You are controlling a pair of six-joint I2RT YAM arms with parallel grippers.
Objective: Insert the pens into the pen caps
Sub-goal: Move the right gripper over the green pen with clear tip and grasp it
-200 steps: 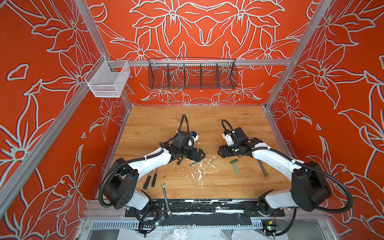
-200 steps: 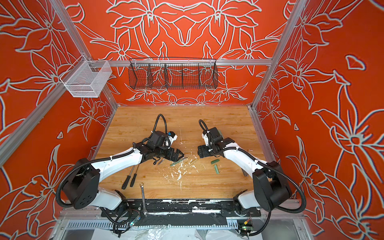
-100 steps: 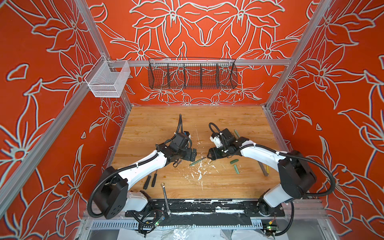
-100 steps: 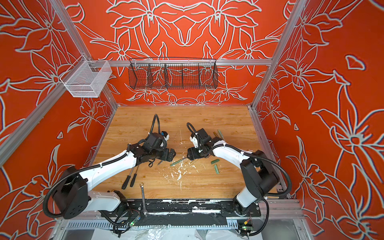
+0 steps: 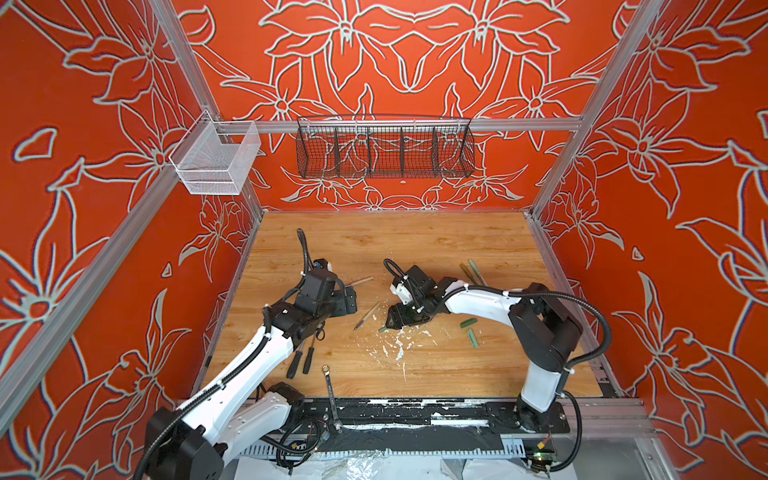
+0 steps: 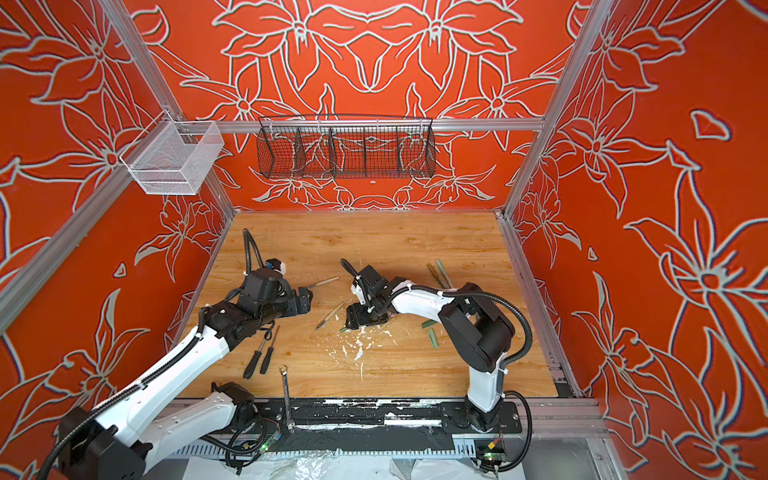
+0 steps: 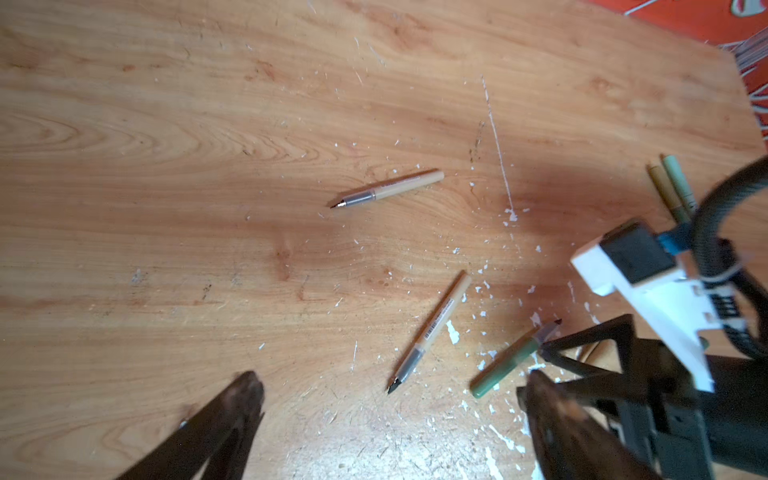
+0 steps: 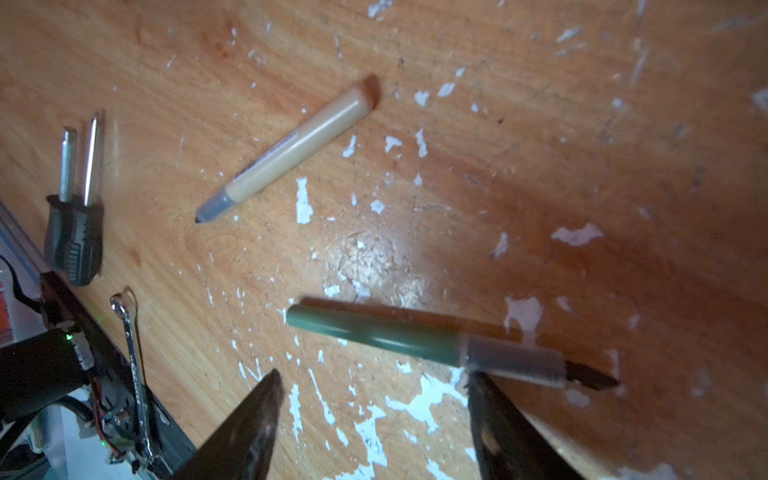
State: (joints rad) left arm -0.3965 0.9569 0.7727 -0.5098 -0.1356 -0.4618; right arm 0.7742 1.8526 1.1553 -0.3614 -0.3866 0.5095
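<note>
Right wrist view has the green pen (image 8: pixel 395 336) lying flat on the tabletop (image 8: pixel 540 124) right at the tips of the right end effector (image 8: pixel 374 376), jaws apart and gripping nothing yet; one tip looks to be touching it. Left end effector (image 7: pixel 392 376) is spread wide and empty too, a beige pen (image 7: pixel 432 328) just ahead of it. So nothing's capped, far as I can tell. Only both top views show the caps (image 5: pixel 468 323), two of them loose behind the right end effector, beside its arm.
</note>
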